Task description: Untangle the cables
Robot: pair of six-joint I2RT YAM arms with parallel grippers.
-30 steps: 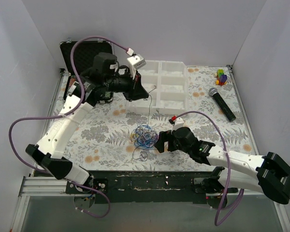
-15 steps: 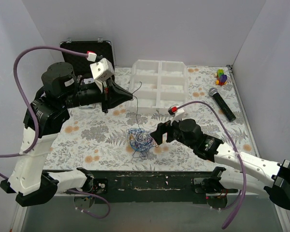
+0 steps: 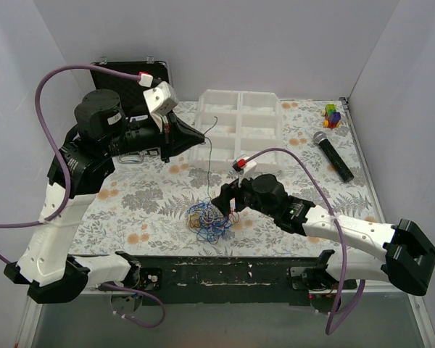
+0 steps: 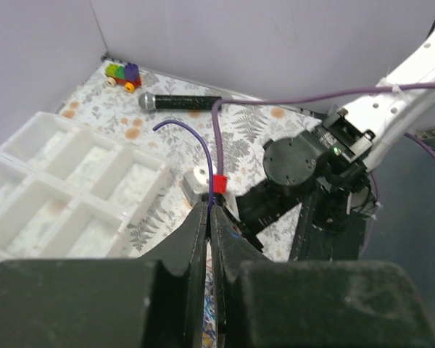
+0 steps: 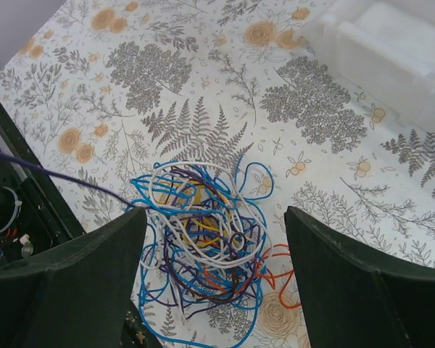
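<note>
The cables (image 3: 206, 221) lie as a fist-sized tangle of blue, white, purple, yellow and orange loops (image 5: 203, 239) on the floral cloth near the front edge. My right gripper (image 3: 225, 202) hangs just over the tangle and is open (image 5: 214, 250), one finger (image 5: 80, 279) on each side of the heap. One thin purple wire (image 3: 209, 163) runs taut from the tangle up to my raised left gripper (image 3: 201, 138). That gripper is shut on the wire (image 4: 209, 206), and the wire's free end (image 4: 196, 138) curls above the fingertips.
A white compartment tray (image 3: 239, 130) stands behind the tangle, close to the left gripper. A black case (image 3: 127, 72) sits at the back left. A microphone (image 3: 332, 156) and toy blocks (image 3: 333, 114) lie at the back right. The table's dark front rail (image 3: 225, 272) is just below the tangle.
My left arm has drawn back to the left and risen, still holding the wire. My right gripper has moved left over the tangle, which has shifted slightly left.
</note>
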